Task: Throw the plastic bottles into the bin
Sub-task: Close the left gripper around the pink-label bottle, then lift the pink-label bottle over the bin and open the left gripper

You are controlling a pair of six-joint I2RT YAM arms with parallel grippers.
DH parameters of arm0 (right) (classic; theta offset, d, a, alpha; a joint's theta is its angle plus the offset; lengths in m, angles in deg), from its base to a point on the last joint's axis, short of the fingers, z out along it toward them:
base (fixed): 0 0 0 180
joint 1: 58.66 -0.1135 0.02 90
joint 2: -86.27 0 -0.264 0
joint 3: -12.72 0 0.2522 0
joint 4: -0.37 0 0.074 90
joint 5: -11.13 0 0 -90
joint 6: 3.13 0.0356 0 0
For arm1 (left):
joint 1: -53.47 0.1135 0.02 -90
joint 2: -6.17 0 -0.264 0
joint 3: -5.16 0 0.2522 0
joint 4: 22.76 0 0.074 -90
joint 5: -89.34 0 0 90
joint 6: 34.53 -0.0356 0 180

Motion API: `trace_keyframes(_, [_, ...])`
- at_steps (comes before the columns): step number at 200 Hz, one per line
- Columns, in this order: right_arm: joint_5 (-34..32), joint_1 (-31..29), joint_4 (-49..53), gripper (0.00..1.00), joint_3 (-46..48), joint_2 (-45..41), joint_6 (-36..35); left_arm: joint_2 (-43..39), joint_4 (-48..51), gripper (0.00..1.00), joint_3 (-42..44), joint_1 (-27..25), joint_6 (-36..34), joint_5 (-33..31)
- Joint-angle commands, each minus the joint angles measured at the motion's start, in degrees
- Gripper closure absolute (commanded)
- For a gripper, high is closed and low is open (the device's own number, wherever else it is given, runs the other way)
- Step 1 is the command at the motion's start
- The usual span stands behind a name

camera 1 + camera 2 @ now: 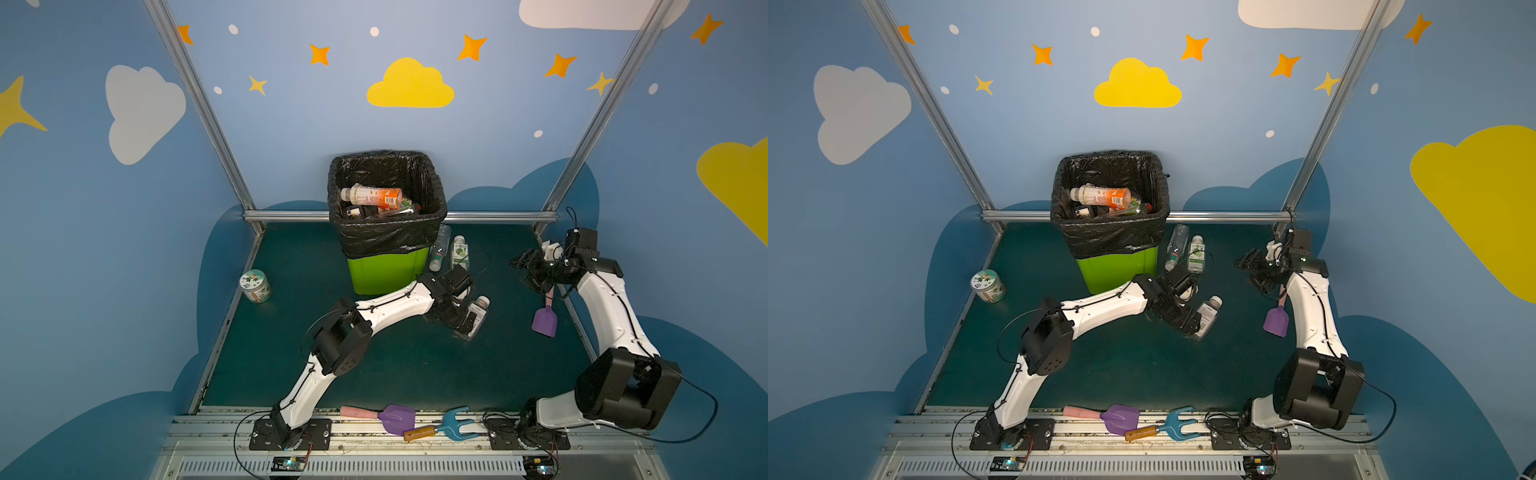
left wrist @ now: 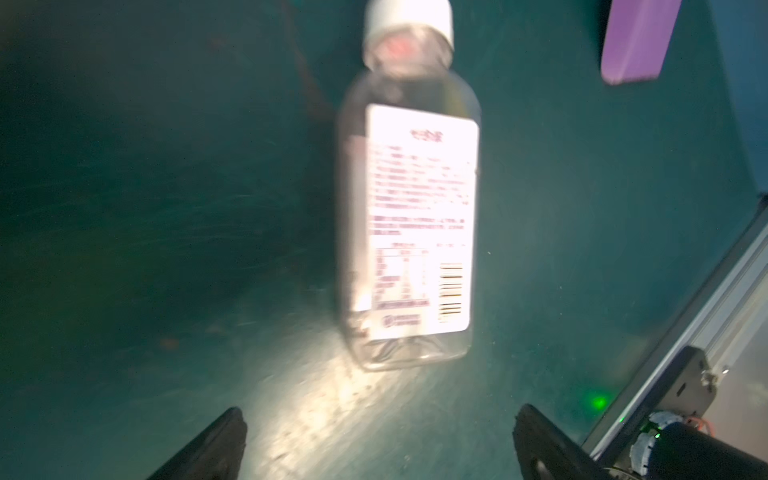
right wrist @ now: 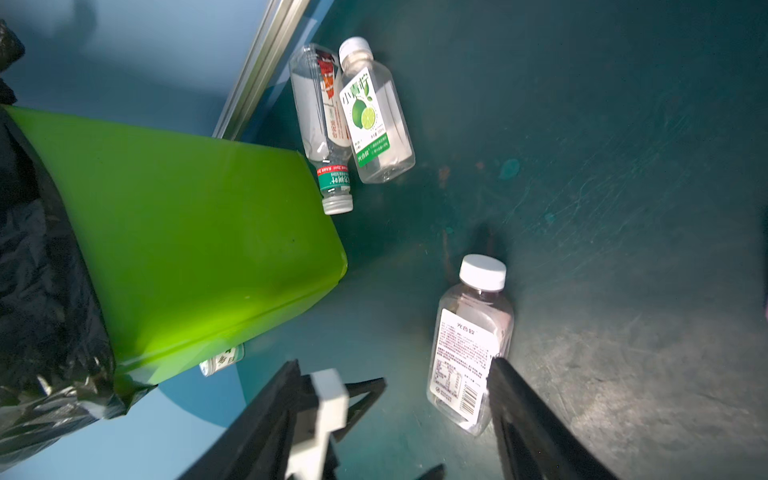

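Near the bin's (image 1: 386,272) front right corner, a clear white-capped bottle (image 2: 409,224) lies flat on the tabletop (image 1: 291,332), base toward the nearer left claw (image 2: 380,411), spread wide and empty, straddling its long axis, while the right claw (image 1: 524,272) hangs parted, empty, farther off.

Left gripper (image 1: 464,327) hangs over a white-capped bottle (image 1: 480,308).

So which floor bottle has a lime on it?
The white-capped bottle in the pair beside the bin; its neighbour wears red and green, the lone bottle plain print.
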Motion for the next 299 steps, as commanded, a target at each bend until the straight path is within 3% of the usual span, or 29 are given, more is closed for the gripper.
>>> trace_keyframes(1, [3.73, 0.74, -0.81, 0.3, 1.27, -1.88, -1.76, 3.38, 4.32, 0.0, -7.07, -0.77, -2.4, -2.91])
trace_keyframes(82, [8.45, 3.42, -2.69, 0.3, 4.17, -3.75, -1.31, 21.46, 17.27, 0.0, -34.72, -1.14, -4.35, -6.13])
trace_keyframes(124, [9.13, 5.37, -2.37, 0.3, 5.83, -6.24, -0.93, 25.59, 18.09, 0.05, -38.98, -0.96, -4.68, -4.89])
trace_keyframes(138, [9.24, 6.29, -2.07, 0.3, 6.33, -7.18, -0.97, 25.62, 17.67, 0.15, -38.98, -0.83, -5.24, -4.84])
trace_keyframes(156, [9.51, 7.23, -2.3, 0.3, 7.07, -8.21, -0.6, 25.5, 17.55, 0.44, -38.9, -0.7, -5.45, -4.73])
trace_keyframes(167, [9.72, 7.78, -2.48, 0.3, 7.5, -8.74, -0.3, 25.25, 17.57, 0.46, -38.9, -0.51, -5.47, -4.69])
trace_keyframes(213, [10.38, 9.22, -3.4, 0.3, 8.96, -10.05, 0.54, 20.05, 20.07, 0.46, -38.99, -0.44, -6.63, -7.28])
trace_keyframes(256, [9.36, 10.92, -6.67, 0.3, 10.92, -11.4, 2.3, 9.42, 20.7, 0.46, -38.02, -1.44, -10.46, -10.27])
trace_keyframes(299, [8.17, 11.29, -10.5, 0.3, 12.18, -12.43, 4.89, -5.75, 16.69, 0.49, -36.83, -3.81, -16.92, -21.01])
